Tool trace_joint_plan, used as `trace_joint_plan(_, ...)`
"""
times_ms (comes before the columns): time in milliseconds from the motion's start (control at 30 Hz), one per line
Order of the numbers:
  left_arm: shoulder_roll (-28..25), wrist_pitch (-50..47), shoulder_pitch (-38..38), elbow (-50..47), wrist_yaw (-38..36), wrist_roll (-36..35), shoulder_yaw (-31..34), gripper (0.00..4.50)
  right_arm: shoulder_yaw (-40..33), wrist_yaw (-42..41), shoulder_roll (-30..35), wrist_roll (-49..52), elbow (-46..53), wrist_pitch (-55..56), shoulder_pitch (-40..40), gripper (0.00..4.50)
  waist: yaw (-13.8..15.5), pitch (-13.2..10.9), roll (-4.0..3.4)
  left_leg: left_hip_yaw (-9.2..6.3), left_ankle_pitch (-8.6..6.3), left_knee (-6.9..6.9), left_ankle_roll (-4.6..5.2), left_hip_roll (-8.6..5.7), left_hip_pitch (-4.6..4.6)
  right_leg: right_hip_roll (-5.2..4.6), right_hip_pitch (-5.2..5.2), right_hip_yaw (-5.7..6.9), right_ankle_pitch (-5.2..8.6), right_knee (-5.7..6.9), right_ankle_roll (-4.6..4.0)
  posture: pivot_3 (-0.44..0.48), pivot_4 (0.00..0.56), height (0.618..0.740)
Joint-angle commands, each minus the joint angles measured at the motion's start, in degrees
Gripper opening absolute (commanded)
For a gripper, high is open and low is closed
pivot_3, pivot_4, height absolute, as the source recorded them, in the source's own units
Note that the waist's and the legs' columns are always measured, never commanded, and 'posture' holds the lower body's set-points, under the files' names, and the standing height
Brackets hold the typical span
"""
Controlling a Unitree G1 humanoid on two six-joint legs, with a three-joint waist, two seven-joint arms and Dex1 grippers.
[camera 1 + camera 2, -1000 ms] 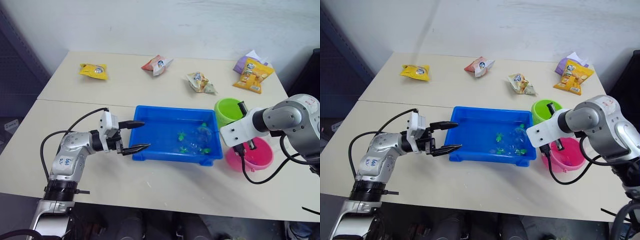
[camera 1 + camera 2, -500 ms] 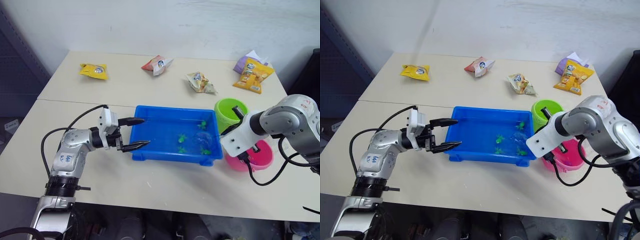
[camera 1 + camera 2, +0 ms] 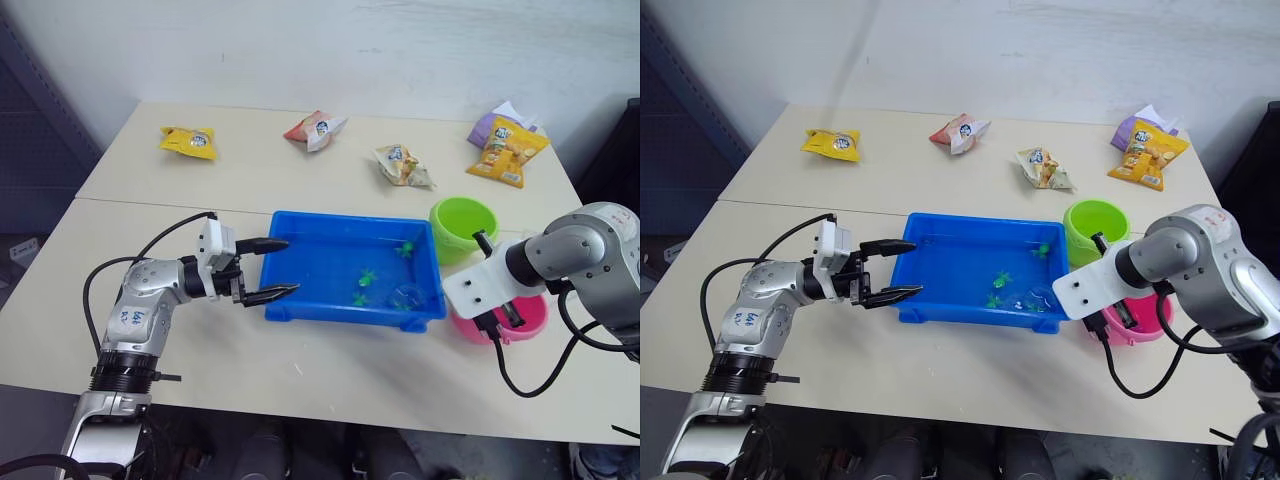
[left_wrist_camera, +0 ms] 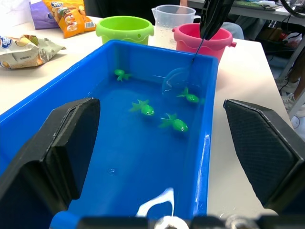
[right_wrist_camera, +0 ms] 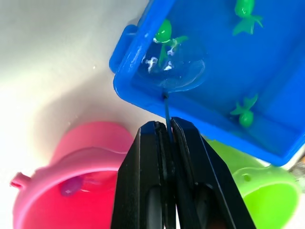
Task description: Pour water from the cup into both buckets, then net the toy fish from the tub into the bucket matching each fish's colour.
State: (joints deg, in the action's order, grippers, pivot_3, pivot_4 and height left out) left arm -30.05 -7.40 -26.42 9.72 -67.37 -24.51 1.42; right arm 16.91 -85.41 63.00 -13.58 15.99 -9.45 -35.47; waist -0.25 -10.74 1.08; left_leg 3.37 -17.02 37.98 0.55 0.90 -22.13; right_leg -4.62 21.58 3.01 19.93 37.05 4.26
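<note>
Net axis: your net (image 5: 174,76) runs stick-up, hoop-down; its thin dark stick rises from the hoop to the right gripper (image 5: 164,131), and the hoop dips into the water at the tub's right end, close to the near right corner.
Net look: you see a light blue rim with fine mesh, round, lying low in the water beside a green fish (image 5: 164,33).
Right arm pose: your right arm bends in from the table's right edge, wrist over the gap between the tub and the pink bucket (image 3: 525,315), fingers pointing down at the tub's right rim.
Right grip: your right fingers (image 5: 143,167) are pressed narrow together with the net's stick pinched between them.
Left arm pose: your left arm reaches in from the table's left side, forearm level, the left gripper (image 3: 268,270) at the tub's left rim and pointing along the tub's length.
Left grip: your left fingers (image 4: 71,143) stand wide apart, holding nothing.
Tub: the blue tub (image 3: 300,305) sits lengthwise across the middle of the table near its front edge, water inside.
Fish: you have four green fish in the tub's right half, one of them (image 4: 145,109) near the middle.
Buckets: the green bucket (image 3: 462,225) stands just past the tub's far right corner; the pink one sits nearer the front edge, just right of the tub.
Cup: the clear cup (image 4: 175,19) stands to the right of the two buckets.
Far edge: snack bags (image 3: 188,141) lie scattered along the table's far side.
</note>
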Motion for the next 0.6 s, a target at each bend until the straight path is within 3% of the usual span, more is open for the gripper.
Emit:
trace_joint_plan(33, -0.8, 0.2, -1.0, -1.6, -0.5, -0.5, 0.6, 4.46, -2.8, 0.7, -0.5, 2.3, 0.1, -4.5, 0.1, 0.00, 0.0, 0.0, 0.00, -0.01, 0.00, 0.00, 0.00, 0.00, 0.00, 0.00, 0.00, 0.00, 0.00, 0.00, 0.00, 0.000, 0.150, 0.738)
trace_joint_plan(467, -1.3, 0.1, -2.2, -1.2, -0.6, -0.3, 0.7, 4.46, -8.9, 4.7, -4.4, 15.6, 0.9, -25.5, 5.4, 0.00, 0.0, 0.0, 0.00, -0.03, -0.01, -0.01, 0.01, 0.00, -0.03, -0.01, -0.01, 0.02, 0.00, -0.03, 0.00, 0.000, 0.150, 0.738)
trace_joint_plan(600, -1.4, 0.0, -2.4, -1.2, -0.6, -0.2, 0.7, 4.46, -10.9, 6.4, -5.0, 18.8, -0.2, -26.2, 7.3, 0.00, 0.0, 0.0, 0.00, -0.03, -0.01, -0.01, 0.01, 0.01, -0.02, 0.01, 0.00, 0.03, 0.00, 0.00, 0.00, 0.000, 0.150, 0.738)
